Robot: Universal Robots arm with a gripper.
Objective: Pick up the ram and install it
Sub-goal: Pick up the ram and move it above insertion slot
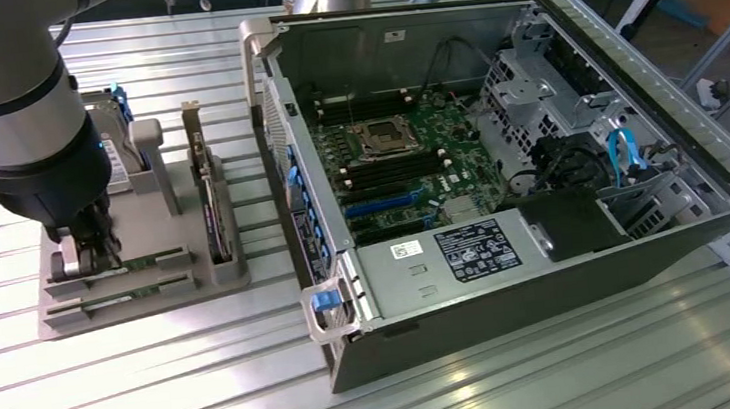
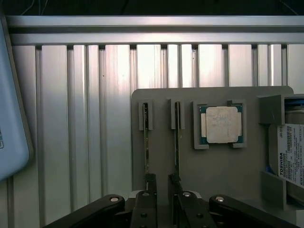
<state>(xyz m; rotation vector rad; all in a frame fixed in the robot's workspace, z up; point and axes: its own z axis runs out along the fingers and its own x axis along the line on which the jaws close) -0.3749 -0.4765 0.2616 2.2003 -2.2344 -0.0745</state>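
Claw (image 2: 163,190) closest to lens, black fingers spread with a gap between them, pinching nothing. It hangs low over one end of the grey holder (image 2: 161,102), and bare holder shows through the gap.

Ram (image 2: 177,137): on the holder, standing on its long edge in a slot, seen edge-on as a thin, long, dark green line. Far end is tucked into a small grey bracket; chips too small to tell. A second stick (image 2: 146,142) of the same look stands parallel, just beside it on the holder. One fingertip overlaps the ram's near end and the other sits by the second stick's end. Cannot tell whether either touches.

Further along the holder: square silver processor chip (image 2: 221,124) with green border, flat in its recess. Past that, a labelled hard drive (image 2: 290,159) in the holder's end pocket.

Holder rests on a ribbed aluminium table (image 2: 71,118). Pale blue-grey object (image 2: 12,109) lies on the table, well apart from the holder.

Exterior view: arm (image 1: 8,118) stands over the holder. Open computer case (image 1: 508,291) sits to the holder's exterior-view right, motherboard (image 1: 401,161) exposed inside.
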